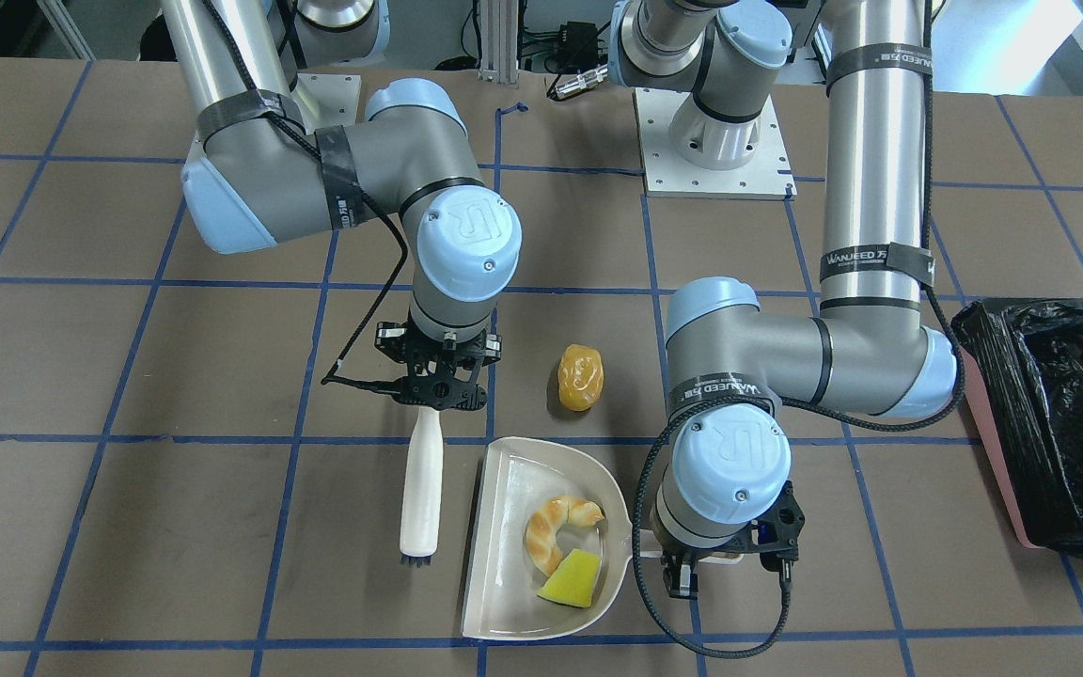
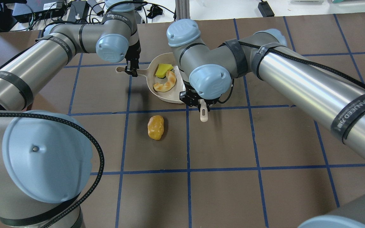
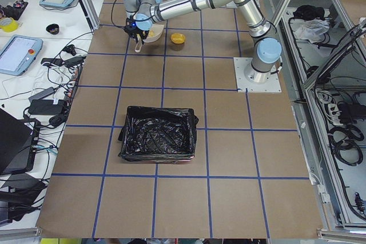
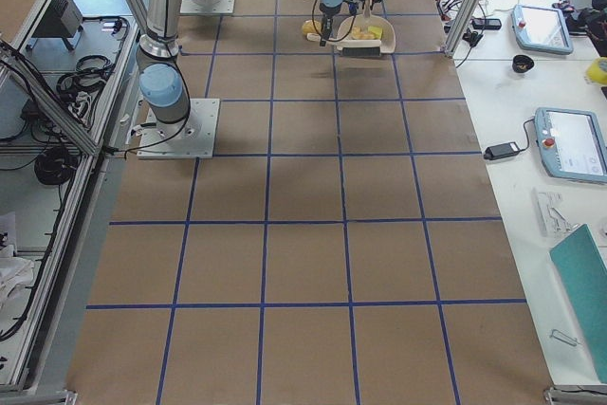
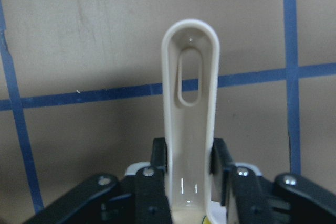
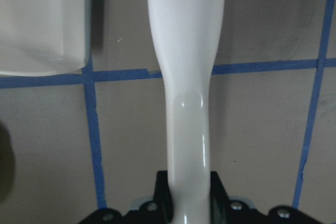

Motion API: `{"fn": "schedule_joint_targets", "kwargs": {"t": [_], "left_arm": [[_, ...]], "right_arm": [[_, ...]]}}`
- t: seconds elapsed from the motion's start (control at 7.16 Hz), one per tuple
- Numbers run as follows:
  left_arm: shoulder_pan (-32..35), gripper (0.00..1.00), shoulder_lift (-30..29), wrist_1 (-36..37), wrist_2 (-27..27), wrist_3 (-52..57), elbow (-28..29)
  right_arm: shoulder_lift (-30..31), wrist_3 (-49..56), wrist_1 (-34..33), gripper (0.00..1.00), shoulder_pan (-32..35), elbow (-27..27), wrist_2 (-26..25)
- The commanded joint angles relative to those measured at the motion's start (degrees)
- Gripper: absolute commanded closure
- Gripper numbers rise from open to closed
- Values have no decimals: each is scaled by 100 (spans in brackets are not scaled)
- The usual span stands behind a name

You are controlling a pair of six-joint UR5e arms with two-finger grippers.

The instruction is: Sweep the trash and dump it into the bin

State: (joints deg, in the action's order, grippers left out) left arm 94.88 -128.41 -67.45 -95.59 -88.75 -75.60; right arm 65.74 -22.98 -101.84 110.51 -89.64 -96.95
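Dustpan (image 5: 190, 129): beige, slotted handle end fills my L wrist view; left gripper (image 5: 190, 163) clamped on that handle, one finger per side.
Brush (image 6: 186, 51): white, handle runs up my R wrist view; right gripper (image 6: 189, 187) clamped on its narrow end; bristle end points away from my base; can't tell if bristles touch the table (image 1: 175, 376).
Pan mouth: straight open edge faces the brush; brush just beside it, a gap between.
Trash, 3 pcs:
- croissant piece (image 1: 556, 531): tan, curved; inside the pan.
- yellow wedge (image 1: 572, 578): flat; inside the pan, touching the croissant's end.
- orange lump (image 1: 580, 377): glossy, oval; on the table outside the pan, near its curved rim on my base's side, roughly between my grippers.
Bin (image 1: 1007, 451): pink, black bag liner; toward the table end on my L, well apart from the pan.
Table: brown, blue tape grid.
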Motion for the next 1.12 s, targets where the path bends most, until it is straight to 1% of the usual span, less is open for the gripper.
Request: {"fn": "schedule_joint_targets", "kwargs": {"t": [0.0, 0.14, 0.28, 0.42, 0.56, 0.7, 0.84, 0.98], "left_arm": [[-180, 100, 184, -65, -21, 77, 63], [-346, 100, 333, -301, -65, 121, 63], [-452, 100, 508, -669, -239, 165, 98], [-548, 100, 684, -1012, -432, 252, 90], [-654, 100, 869, -1207, -704, 227, 63], [-759, 100, 1027, -1348, -1081, 210, -50], [-926, 100, 1142, -1471, -1163, 201, -225], [-997, 100, 1247, -1351, -1173, 209, -610]], "right_arm": [[271, 302, 41, 86, -354, -237, 305], [404, 320, 58, 86, -399, -255, 352], [431, 216, 59, 86, -355, -299, 404], [475, -63, 59, 86, -312, -369, 579], [597, -136, 111, 86, -294, -378, 676], [677, -250, 233, 86, -172, -378, 686], [677, -503, 243, 86, 64, -387, 677], [677, -671, 252, 86, 319, -387, 669]]}}
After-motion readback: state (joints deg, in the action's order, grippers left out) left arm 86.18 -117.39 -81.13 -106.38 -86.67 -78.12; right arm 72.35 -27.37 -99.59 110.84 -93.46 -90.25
